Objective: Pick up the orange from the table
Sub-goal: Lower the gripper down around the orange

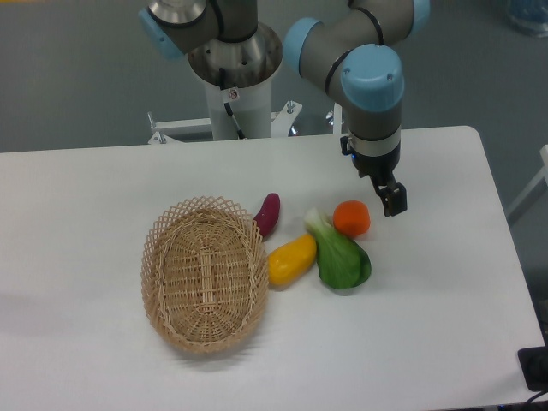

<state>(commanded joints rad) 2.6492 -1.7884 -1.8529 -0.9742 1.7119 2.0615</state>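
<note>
The orange [352, 218] is small, round and bright, and lies on the white table [428, 282] right of centre. It touches the top of a green leafy vegetable [339, 255]. My gripper [393, 200] hangs from the arm's wrist just right of the orange, slightly behind it, with a small gap between them. It holds nothing. Its dark fingers [395, 197] are seen edge-on as one piece, so how far apart they stand does not show.
A yellow elongated fruit [291, 259] lies left of the green vegetable, and a purple vegetable [267, 213] behind it. An oval wicker basket [205, 272] stands to the left. The robot base [235, 77] is at the table's far edge.
</note>
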